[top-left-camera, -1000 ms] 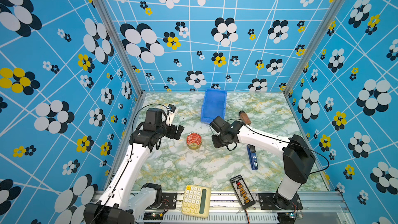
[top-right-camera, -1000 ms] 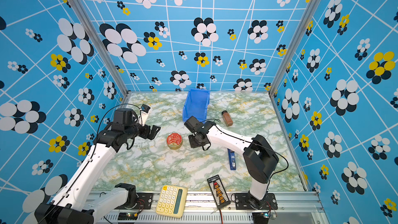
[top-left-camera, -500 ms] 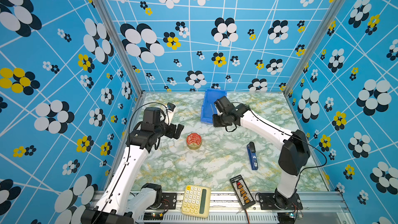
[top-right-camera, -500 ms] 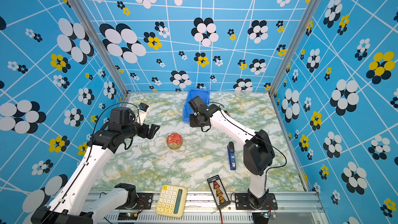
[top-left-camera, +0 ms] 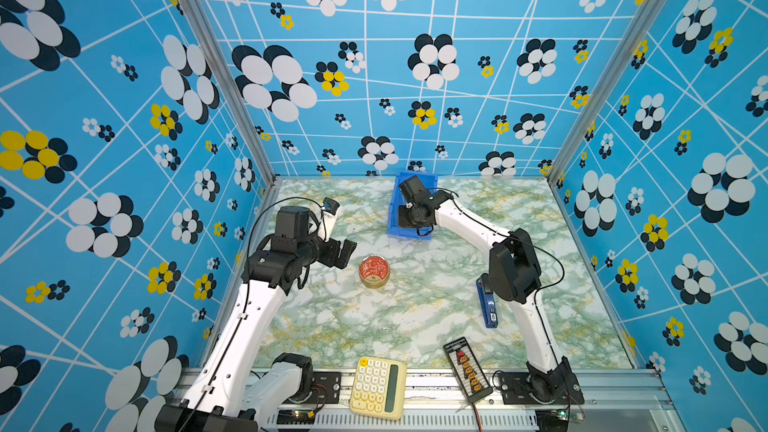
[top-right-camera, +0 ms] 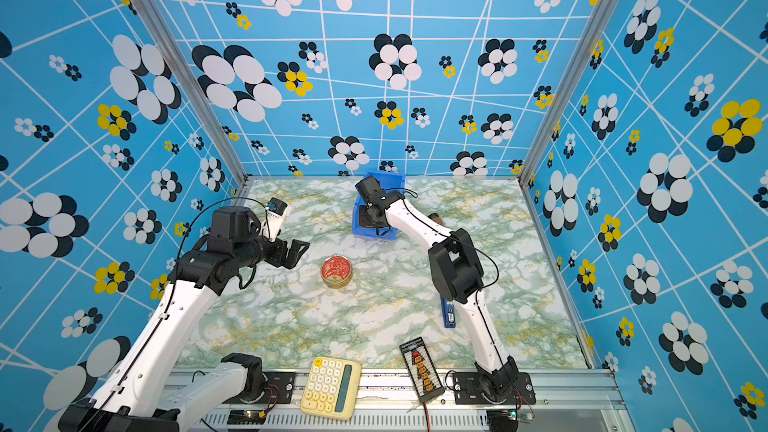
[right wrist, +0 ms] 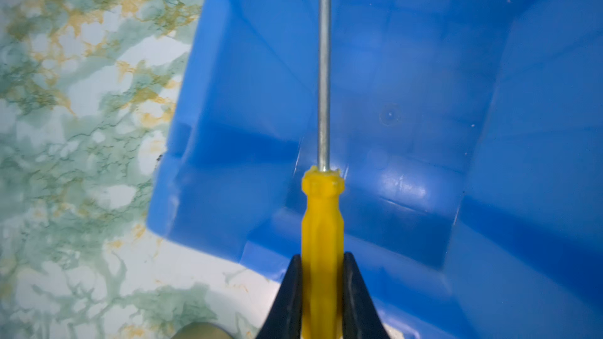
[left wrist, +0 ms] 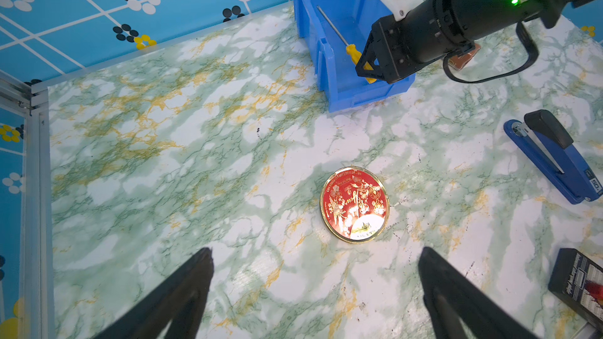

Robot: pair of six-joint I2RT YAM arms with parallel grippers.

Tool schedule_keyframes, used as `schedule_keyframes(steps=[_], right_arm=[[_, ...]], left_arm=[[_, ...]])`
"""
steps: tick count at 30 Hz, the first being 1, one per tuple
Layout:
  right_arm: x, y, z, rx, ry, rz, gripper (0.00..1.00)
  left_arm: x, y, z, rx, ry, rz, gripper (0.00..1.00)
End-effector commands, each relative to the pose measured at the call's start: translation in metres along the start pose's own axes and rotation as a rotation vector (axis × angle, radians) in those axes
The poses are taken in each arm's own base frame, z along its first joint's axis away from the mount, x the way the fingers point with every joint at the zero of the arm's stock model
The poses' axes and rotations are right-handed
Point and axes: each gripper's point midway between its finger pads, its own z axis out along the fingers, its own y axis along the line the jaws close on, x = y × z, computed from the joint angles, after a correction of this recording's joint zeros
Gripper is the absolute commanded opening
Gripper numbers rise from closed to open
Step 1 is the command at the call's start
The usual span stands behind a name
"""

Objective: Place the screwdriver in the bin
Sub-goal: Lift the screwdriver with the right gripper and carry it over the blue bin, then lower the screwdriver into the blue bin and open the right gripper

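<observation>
- Right gripper [right wrist: 323,257]: jaws pinched tight on the back part of the screwdriver's [right wrist: 323,216] yellow handle, one black finger on each side.
- Screwdriver is not released. Its thin grey shaft points straight away from the gripper and runs over the inside of the bin [right wrist: 538,92].
- In the left wrist view the right gripper [left wrist: 368,66] sits over the bin's [left wrist: 303,11] lowered front lip. The screwdriver [left wrist: 354,52] slants into the bin, tip toward the back. Cannot tell whether the tip touches the floor or a wall.
- In both top views the right wrist covers the bin [top-left-camera: 392,218] [top-right-camera: 356,224], so the screwdriver is hidden there. The bin stands at the far edge of the marbled table [top-left-camera: 415,326].
- Left gripper [left wrist: 316,252]: fingers spread wide, nothing between them, raised above the table on the left side [top-left-camera: 347,249] [top-right-camera: 299,249].
- Round red tin [left wrist: 355,204] [top-left-camera: 374,270] stands mid-table near the left gripper, well apart from the bin.
- Blue-and-black stapler [left wrist: 554,158] [top-left-camera: 487,305] lies flat on the right, partly under the right arm's elbow.
- Brown object [left wrist: 461,58] lies beyond the right arm, mostly hidden.
- Yellow calculator [top-left-camera: 377,387] and black connector board [top-left-camera: 468,369] lie at the near edge.
</observation>
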Motion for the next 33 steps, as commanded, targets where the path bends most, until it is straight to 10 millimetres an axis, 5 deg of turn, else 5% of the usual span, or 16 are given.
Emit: schedule_keyframes(steps=[1,16,33], right_arm=[[-0.01,-0.004,0.008,0.028,-0.037,0.035,0.09],[-0.012,-0.009,0.036,0.068,-0.025,0.013,0.16],[-0.012,-0.013,0.041,0.087,-0.005,-0.006,0.29]], left_arm=[[-0.006,-0.007,-0.008,0.019,-0.019,0.008,0.99],[-0.003,-0.007,-0.001,0.028,0.005,0.009,0.99],[0.004,-0.007,0.005,0.027,0.042,0.028,0.99]])
